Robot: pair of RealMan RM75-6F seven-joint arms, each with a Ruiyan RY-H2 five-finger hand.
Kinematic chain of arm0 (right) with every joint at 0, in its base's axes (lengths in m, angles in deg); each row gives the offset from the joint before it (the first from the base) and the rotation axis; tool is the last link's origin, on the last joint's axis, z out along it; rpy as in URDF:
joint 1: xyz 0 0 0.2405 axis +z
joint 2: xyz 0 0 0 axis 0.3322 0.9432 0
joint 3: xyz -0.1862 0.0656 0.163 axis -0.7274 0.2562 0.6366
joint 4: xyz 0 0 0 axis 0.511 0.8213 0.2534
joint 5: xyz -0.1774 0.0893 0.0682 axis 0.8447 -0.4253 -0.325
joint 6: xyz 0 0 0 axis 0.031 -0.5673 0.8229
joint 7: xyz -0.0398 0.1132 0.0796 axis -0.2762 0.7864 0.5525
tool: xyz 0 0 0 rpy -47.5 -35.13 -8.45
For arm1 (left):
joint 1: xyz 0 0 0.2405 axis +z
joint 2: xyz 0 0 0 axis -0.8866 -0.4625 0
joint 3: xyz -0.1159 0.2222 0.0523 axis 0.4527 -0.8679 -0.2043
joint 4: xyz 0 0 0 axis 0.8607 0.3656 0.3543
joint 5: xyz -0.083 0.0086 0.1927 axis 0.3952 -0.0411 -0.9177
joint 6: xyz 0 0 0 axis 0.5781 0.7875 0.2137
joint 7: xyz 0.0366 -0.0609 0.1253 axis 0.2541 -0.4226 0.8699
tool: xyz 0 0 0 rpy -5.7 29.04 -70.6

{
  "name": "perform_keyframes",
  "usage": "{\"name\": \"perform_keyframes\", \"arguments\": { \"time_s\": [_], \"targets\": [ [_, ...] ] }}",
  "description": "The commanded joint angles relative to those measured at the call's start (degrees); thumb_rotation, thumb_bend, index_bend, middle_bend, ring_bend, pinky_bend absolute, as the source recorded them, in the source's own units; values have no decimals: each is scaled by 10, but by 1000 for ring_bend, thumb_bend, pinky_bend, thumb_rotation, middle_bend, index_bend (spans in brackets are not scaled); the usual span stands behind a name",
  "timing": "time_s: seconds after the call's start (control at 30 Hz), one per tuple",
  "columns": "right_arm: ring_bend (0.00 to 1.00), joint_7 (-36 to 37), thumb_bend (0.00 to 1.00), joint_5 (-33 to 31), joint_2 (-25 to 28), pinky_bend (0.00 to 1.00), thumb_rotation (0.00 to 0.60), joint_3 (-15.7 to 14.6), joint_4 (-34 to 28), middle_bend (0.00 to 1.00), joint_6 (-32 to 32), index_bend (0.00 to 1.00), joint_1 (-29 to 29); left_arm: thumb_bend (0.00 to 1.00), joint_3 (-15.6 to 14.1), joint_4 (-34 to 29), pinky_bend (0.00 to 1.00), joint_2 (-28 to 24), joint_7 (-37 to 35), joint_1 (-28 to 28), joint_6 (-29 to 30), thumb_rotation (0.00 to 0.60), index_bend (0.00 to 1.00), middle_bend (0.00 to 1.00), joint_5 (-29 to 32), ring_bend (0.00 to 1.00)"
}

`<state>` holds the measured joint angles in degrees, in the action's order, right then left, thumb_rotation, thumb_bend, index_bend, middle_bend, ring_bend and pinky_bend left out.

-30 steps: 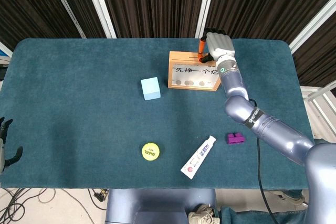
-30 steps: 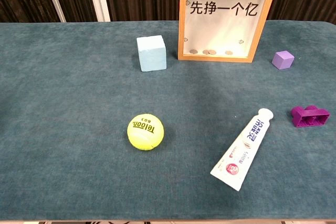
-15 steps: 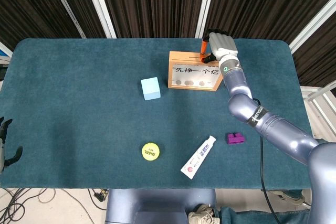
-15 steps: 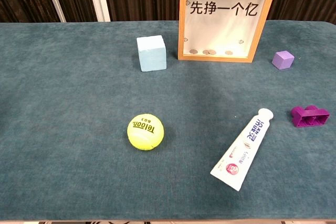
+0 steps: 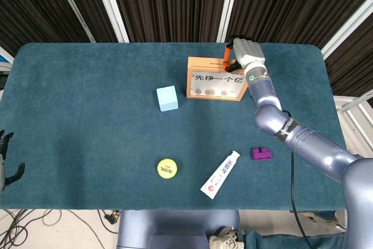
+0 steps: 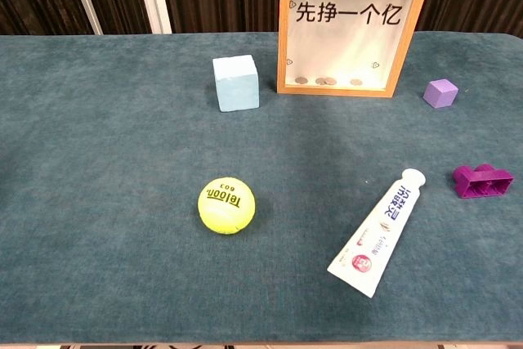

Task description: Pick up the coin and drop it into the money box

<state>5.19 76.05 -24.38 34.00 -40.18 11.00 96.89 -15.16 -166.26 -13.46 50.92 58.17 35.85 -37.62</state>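
The wooden money box (image 5: 214,79) stands upright at the back of the table, and its clear front (image 6: 353,26) shows several coins (image 6: 326,82) lying at the bottom. My right hand (image 5: 245,51) hovers over the box's top right corner, back of the hand facing up, with its fingertips (image 5: 227,57) down at the top edge. Whether a coin sits between those fingers is hidden. My left hand (image 5: 6,164) hangs off the table's front left edge with its fingers apart and nothing in it. No loose coin shows on the cloth.
A light blue cube (image 6: 236,82) stands left of the box. A yellow tennis ball (image 6: 226,205) and a toothpaste tube (image 6: 377,232) lie toward the front. A purple block (image 6: 483,181) and a small purple cube (image 6: 441,92) sit on the right.
My right hand has shifted slightly to the right above the box's top edge. The coins inside the box and the other objects have not moved.
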Motion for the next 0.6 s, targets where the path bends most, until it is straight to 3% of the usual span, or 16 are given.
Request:
{"name": "perform_keyframes", "arguments": {
  "time_s": [0.03,0.6],
  "targets": [
    [22,6,521,1,-4,0,600,-3,8,125,4,612,2,338,0,0,0,0,0,0,0,600,126,7,1,0],
    [19,25,522,3,-14,0,600,-29,35,124,22,572,14,338,0,0,0,-1,-1,0,0,600,126,6,1,0]
  ]
}}
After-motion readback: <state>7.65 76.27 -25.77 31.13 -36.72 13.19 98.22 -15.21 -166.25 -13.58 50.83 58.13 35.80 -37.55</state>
